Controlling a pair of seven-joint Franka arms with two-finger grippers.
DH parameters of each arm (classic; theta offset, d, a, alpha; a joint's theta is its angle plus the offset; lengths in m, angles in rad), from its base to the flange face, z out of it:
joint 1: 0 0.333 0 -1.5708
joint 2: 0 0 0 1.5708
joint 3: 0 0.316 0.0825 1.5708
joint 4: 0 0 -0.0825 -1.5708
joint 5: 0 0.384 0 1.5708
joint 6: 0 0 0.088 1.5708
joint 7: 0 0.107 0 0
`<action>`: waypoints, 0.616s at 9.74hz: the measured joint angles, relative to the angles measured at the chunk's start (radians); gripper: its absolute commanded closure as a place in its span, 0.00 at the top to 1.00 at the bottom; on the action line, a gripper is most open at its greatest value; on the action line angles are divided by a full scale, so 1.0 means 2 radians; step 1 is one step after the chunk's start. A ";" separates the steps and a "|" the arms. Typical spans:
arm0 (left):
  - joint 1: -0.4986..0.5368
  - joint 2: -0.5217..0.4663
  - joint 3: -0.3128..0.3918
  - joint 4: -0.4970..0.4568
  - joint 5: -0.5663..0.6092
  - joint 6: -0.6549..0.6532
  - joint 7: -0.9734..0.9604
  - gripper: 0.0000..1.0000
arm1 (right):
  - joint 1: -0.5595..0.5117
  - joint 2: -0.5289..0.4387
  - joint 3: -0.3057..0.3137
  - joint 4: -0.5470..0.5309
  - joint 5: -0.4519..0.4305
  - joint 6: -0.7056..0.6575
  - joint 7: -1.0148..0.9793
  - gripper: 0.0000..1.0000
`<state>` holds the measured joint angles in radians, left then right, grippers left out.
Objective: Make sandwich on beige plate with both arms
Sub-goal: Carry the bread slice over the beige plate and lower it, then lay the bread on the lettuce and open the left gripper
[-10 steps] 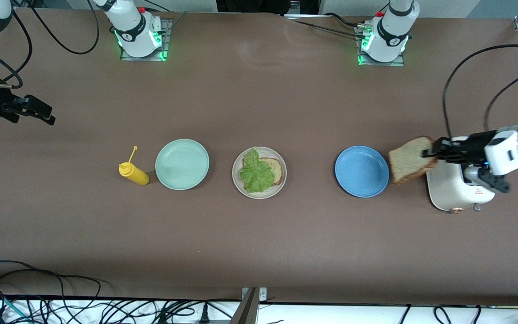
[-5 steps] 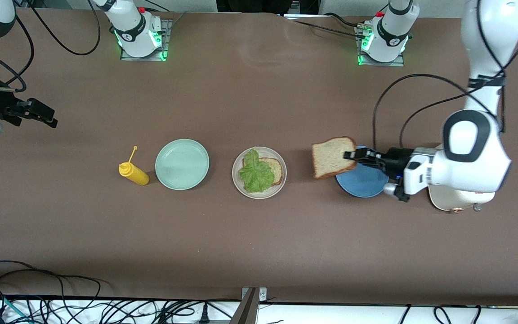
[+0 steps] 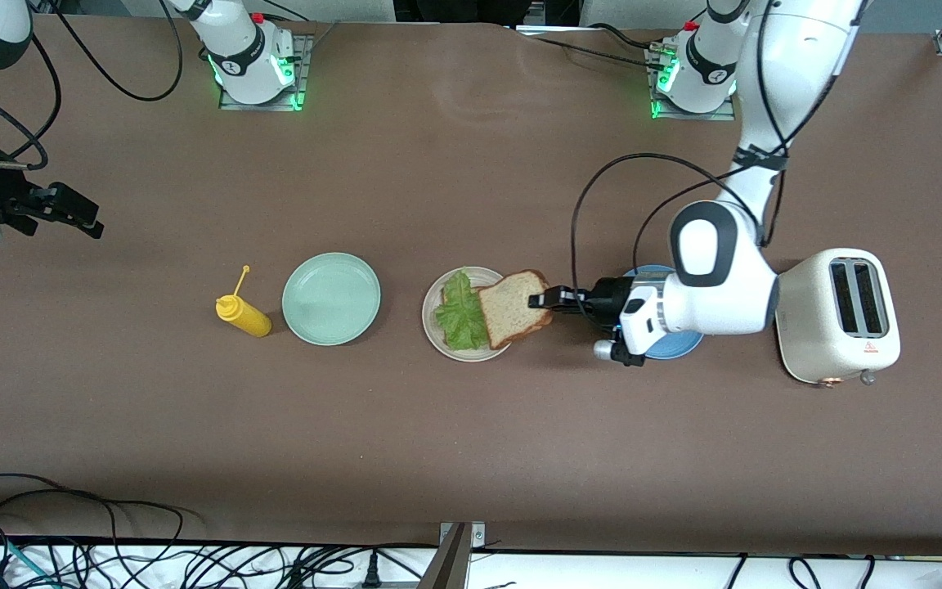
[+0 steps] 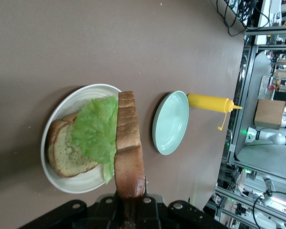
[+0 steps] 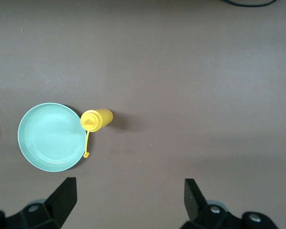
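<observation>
In your front view, center frame, the left hand (image 3: 546,298) grips a bread slice (image 3: 514,307) over the beige plate (image 3: 438,334); the left wrist view shows the lettuce (image 4: 97,130) lying on the lower bread (image 4: 62,150). At upper left, the right hand (image 3: 70,213) waits over bare surface (image 3: 471,442), its fingers (image 5: 63,198) spread in its wrist view, above the yellow bottle (image 5: 97,119) and mint plate (image 5: 50,137).

Across the middle of the bench (image 3: 471,458) runs a row: bottle (image 3: 245,316) toward the right arm's end, then an empty plate (image 3: 331,298), the plate (image 3: 471,315) carrying bread and lettuce (image 3: 461,312), another plate (image 3: 679,346), and the toaster (image 3: 837,315) near the left arm's end.
</observation>
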<state>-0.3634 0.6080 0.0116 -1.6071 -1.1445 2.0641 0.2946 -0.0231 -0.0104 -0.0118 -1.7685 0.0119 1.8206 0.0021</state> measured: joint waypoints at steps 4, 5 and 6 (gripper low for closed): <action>-0.059 0.027 0.000 0.000 -0.032 0.087 -0.011 0.00 | 0.000 0.000 0.001 0.000 0.000 -0.001 0.000 1.00; -0.064 0.029 0.000 0.000 -0.032 0.089 -0.019 0.00 | 0.000 0.000 0.002 0.000 0.000 -0.001 0.000 1.00; -0.068 0.032 0.000 0.000 -0.032 0.100 -0.025 0.00 | 0.000 0.000 0.002 0.000 0.000 -0.001 0.000 1.00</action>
<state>-0.4994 0.6725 0.0123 -1.6077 -1.2091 2.2635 0.2441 -0.0229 -0.0104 -0.0083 -1.7684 0.0119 1.8189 0.0025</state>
